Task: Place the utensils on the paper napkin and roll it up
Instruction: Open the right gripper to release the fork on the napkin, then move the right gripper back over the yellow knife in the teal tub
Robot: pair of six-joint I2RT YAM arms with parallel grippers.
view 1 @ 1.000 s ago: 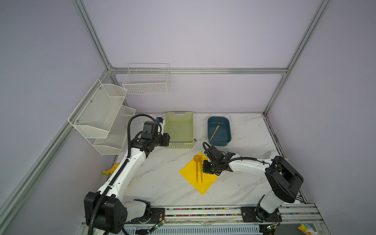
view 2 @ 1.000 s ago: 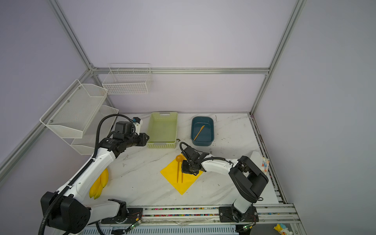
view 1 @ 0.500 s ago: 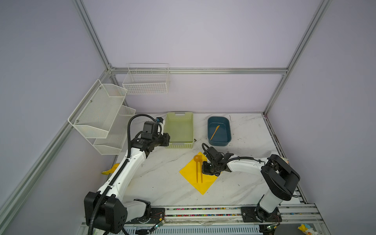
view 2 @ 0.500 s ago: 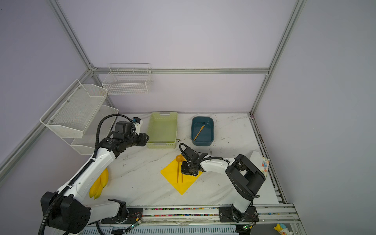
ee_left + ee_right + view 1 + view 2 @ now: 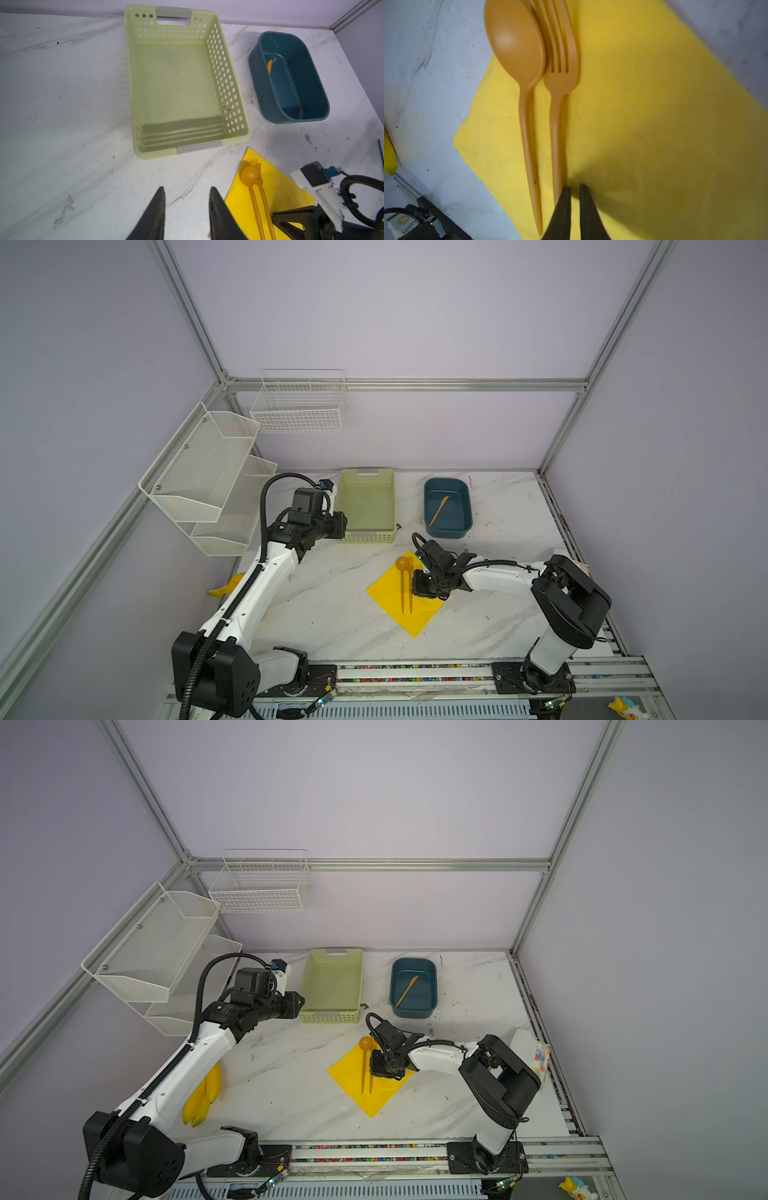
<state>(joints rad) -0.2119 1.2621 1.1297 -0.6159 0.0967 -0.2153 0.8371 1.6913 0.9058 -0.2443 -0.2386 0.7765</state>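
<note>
Two utensils, spoon (image 5: 402, 587) and fork (image 5: 410, 590), lie side by side on the paper napkin (image 5: 388, 598), lower centre in both top views. The right tool (image 5: 575, 188) is nearly closed and empty, its tips by the fork's handle end. The left tool (image 5: 187, 190) hangs part-open and empty. Only the top views show the whole knife (image 5: 439, 510) in the blue tub (image 5: 466, 526).

no legible text anywhere. white-green sticker (image 5: 403, 223) with a round emblem, on dark hardware well off to the side of the right gripper (image 5: 575, 187) jaws: lettering too blurred to read. tiny white logo mark (image 5: 282, 527) on the black link behind the left gripper (image 5: 187, 188) jaws: unreadable.
</note>
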